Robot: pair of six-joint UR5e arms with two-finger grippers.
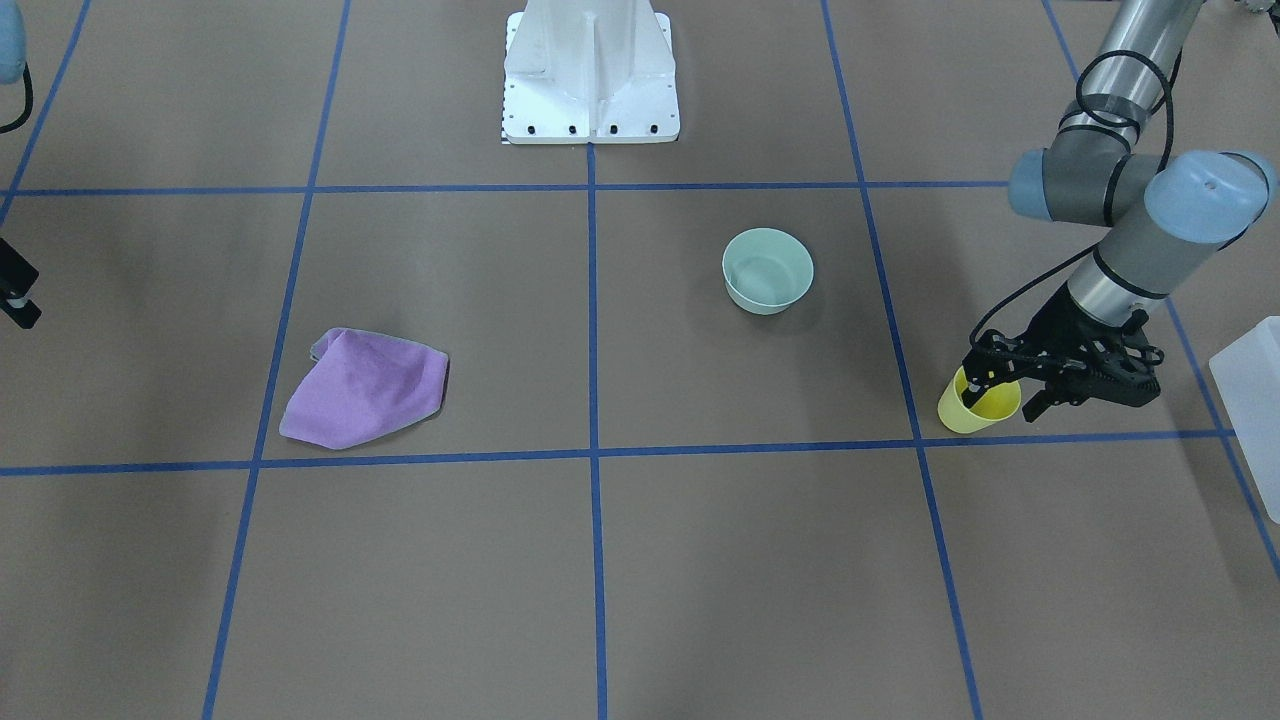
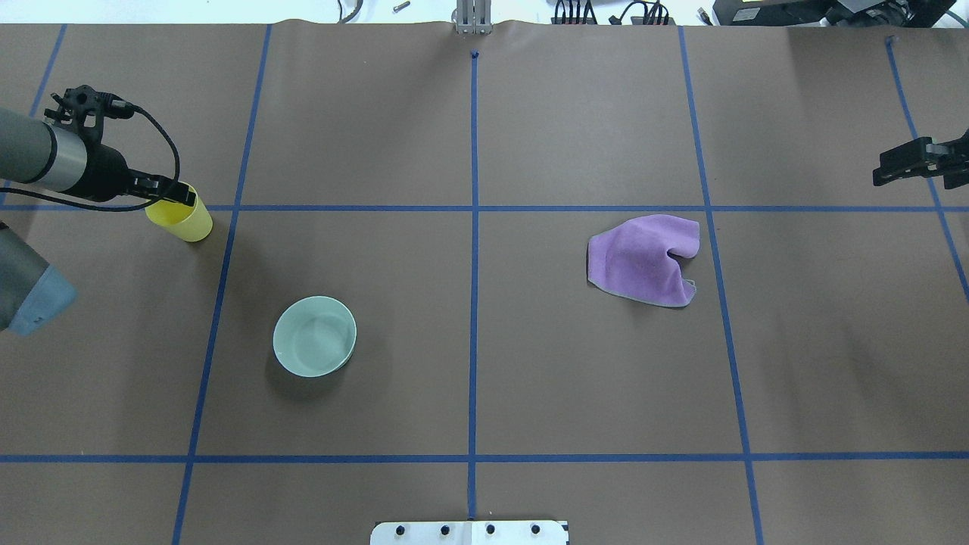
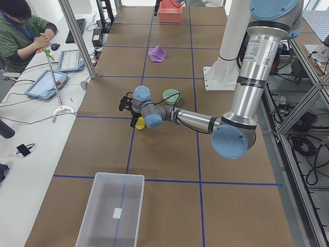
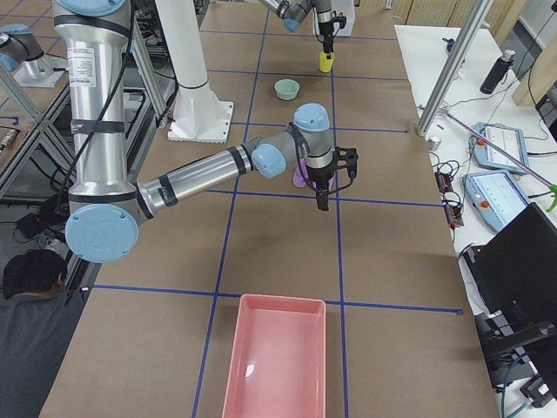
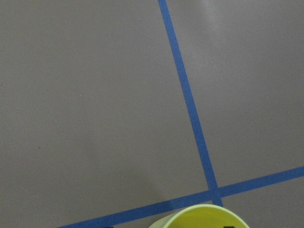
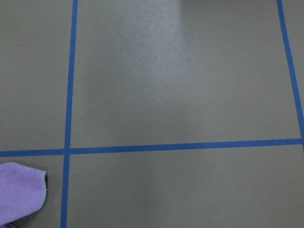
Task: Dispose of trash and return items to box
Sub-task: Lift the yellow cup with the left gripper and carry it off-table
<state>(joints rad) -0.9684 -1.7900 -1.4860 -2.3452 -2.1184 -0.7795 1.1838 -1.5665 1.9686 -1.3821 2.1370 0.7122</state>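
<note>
My left gripper (image 1: 1005,395) is open at the wall of a yellow cup (image 1: 968,408); the cup (image 2: 185,221) stands on the table near a blue tape crossing. Its rim (image 5: 204,219) fills the bottom of the left wrist view. The box (image 3: 103,177), translucent and with nothing in it, stands at the table's end on my left; one corner of it (image 1: 1250,390) shows beyond the cup. My right gripper (image 2: 886,170) hovers open and holds nothing, off to the side of a crumpled purple cloth (image 2: 643,260). A mint bowl (image 2: 314,335) sits upright.
A pink bin (image 4: 274,357) stands at the table's end on my right. The white metal stand (image 1: 590,70) is bolted at my base. One person sits at a side desk with tablets (image 3: 49,82). Blue tape lines grid the brown table.
</note>
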